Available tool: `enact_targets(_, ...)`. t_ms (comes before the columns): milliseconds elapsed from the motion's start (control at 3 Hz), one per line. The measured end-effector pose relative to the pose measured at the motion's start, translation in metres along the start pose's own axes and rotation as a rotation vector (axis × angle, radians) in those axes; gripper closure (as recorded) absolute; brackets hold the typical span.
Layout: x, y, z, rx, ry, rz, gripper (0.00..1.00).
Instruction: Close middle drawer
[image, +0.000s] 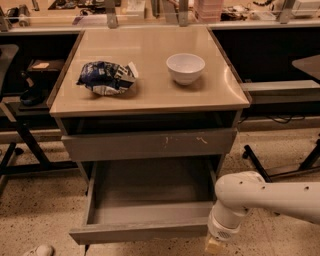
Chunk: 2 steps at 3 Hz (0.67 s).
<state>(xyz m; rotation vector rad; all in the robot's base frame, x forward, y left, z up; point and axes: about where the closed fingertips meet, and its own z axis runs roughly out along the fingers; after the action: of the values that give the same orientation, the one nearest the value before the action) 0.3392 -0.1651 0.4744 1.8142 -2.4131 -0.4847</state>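
**Middle drawer** (149, 200), one. Grey metal, wide and shallow, with a plain front. It is pulled far out toward the near side of the cabinet, directly below the scratched front. Its interior is exposed, and nothing is seen lying in it. Its front panel is placed close to the bottom edge of the view.

**Gripper** (214, 245), one. It is carried on the single white arm (265, 195), which enters from the right. It is held low, just beside the right end of the drawer's front, at the near right corner. Contact with the front cannot be confirmed. Most of it is cut off by the bottom edge, so the state of the jaws cannot be told, and nothing is seen to be held.

**Step in hand.** This is judged to be the approach to the drawer front, with the push not yet made. With the drawer this far out, the whole closing travel is left to be done.

**Next move.** The gripper would need to be set against the near face of the front, better toward its middle than at the corner. A straight push toward the far side would then be called for, so that the drawer is not skewed on its runners.

**Surroundings, counted.**
- One scratched front (150, 145), just above the open drawer.
- One tan cabinet top (150, 50).
- One white bowl (185, 67), placed on the right of the top.
- One crumpled blue-and-white bag (106, 78), placed on the left of the top, well apart from the bowl.
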Motion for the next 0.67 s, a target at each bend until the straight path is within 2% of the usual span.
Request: enact_targets(667, -0.015, -0.024, 0.031, -0.016, 0.025, -0.036, 1.00)
